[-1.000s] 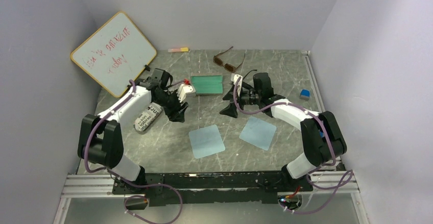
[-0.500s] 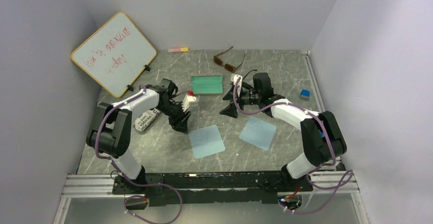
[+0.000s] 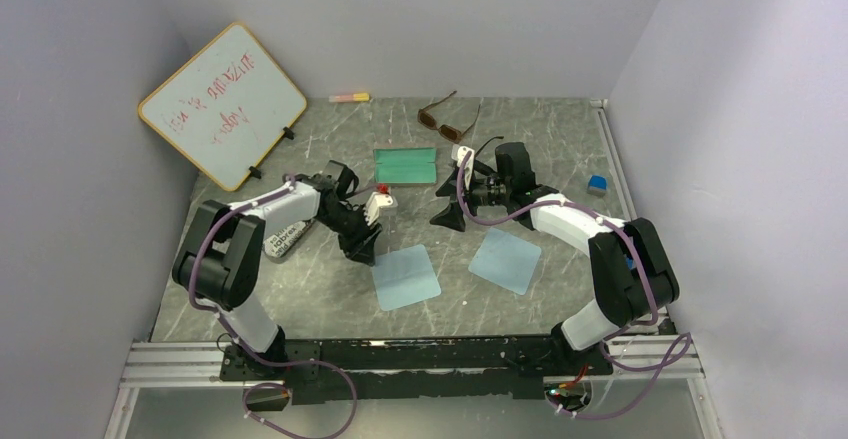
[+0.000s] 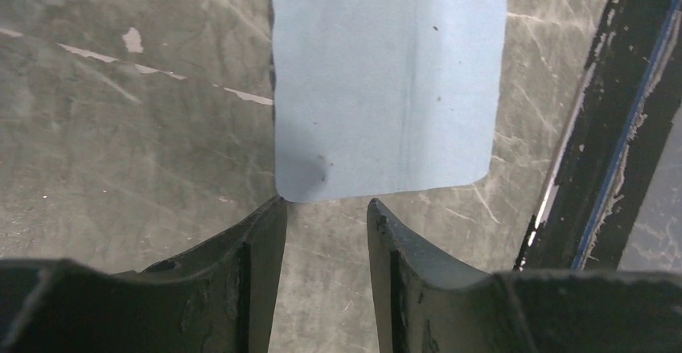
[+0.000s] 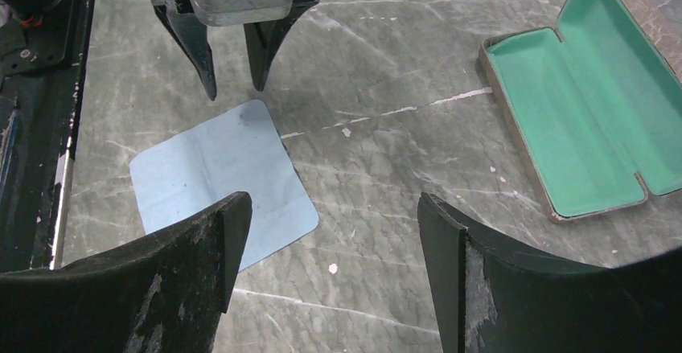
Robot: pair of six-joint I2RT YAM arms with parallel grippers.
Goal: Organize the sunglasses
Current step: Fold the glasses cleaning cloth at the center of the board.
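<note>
The brown sunglasses (image 3: 448, 119) lie unfolded at the back of the table, far from both grippers. My left gripper (image 3: 361, 250) (image 4: 326, 202) hangs low at the far corner of the left blue cloth (image 3: 405, 276) (image 4: 386, 80). Its jaws stand partly open, with only bare table between them. My right gripper (image 3: 455, 195) (image 5: 330, 200) is wide open and empty over the table's middle, just right of the open case (image 3: 405, 166) (image 5: 595, 104) with its green lining. The right wrist view also shows the left gripper (image 5: 233, 84) above the cloth (image 5: 221, 184).
A grey pouch with black lettering (image 3: 288, 231) lies behind the left arm. A second blue cloth (image 3: 505, 259) sits under the right arm. A whiteboard (image 3: 222, 104) leans at the back left, a marker (image 3: 350, 97) lies by the back wall, and a small blue block (image 3: 597, 184) sits at the right.
My left arm has swung from beside the pouch to the right and nearer, to the left cloth's corner, and its jaws have narrowed. The right arm has not moved.
</note>
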